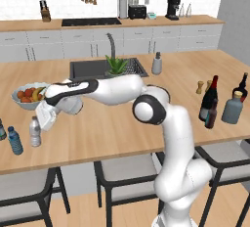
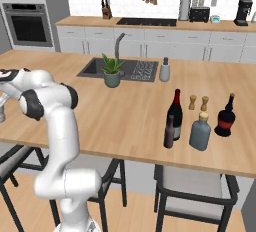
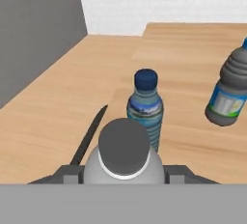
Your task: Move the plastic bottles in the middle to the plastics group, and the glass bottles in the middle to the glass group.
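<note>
- The left base view looks forward and down from behind the white jointed robot arm [image 1: 161,118], which rises from its lower right and reaches left across the long wooden island counter [image 1: 122,128].
- The right base view faces the same counter [image 2: 135,121] from the other side, with the arm [image 2: 52,126] at its lower left.
- Both share the dark inset sink [image 1: 105,68] [image 2: 125,69], the small potted green plant [image 1: 116,66] [image 2: 112,71] and the tall dark wine bottle with red foil neck [image 1: 209,99] [image 2: 174,113].
- The hand view sits very close, low over the counter, looking along the gripper past a grey-capped clear bottle [image 3: 124,155] to a small blue-capped clear water bottle [image 3: 145,105] just beyond.
</note>
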You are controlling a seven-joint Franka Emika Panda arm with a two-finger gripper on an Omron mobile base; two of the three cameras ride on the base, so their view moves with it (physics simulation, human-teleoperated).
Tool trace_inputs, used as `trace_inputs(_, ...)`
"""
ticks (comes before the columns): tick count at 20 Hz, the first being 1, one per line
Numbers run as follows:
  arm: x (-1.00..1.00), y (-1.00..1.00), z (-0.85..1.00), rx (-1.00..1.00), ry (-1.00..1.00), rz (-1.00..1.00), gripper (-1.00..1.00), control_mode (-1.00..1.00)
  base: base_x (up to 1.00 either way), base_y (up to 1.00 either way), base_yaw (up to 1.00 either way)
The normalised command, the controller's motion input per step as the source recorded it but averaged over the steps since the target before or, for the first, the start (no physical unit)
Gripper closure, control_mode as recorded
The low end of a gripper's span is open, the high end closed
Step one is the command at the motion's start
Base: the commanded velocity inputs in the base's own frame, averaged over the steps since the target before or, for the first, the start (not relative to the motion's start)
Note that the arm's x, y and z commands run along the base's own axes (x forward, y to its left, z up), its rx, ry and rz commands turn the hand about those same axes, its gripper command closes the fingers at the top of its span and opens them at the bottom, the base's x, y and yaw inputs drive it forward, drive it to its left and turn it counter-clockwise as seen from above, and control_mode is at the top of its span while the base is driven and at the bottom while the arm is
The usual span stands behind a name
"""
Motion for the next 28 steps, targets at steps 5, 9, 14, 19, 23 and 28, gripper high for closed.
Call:
trace_inputs(5, 0.00, 0.17, -0.50, -0.01, 0.01, 0.09, 1.00, -1.00, 0.00, 0.00, 0.00)
trace_inputs(9, 0.00, 0.02, -0.54, -0.04, -0.03, 0.05, 1.00, -1.00, 0.00, 0.00, 0.00)
trace_inputs(14, 0.00, 0.00, -0.22, -0.03, -0.12, 0.00, 1.00, -1.00, 0.00, 0.00, 0.00)
trace_inputs(19, 0.04, 0.00, 0.03, 0.00, -0.03, 0.00, 1.00, -1.00, 0.00, 0.00, 0.00)
trace_inputs(23, 0.08, 0.00, 0.00, 0.00, -0.03, 0.00, 1.00, -1.00, 0.00, 0.00, 0.00)
trace_inputs(28, 0.09, 0.00, 0.00, 0.00, -0.04, 0.00, 1.00, -1.00, 0.00, 0.00, 0.00)
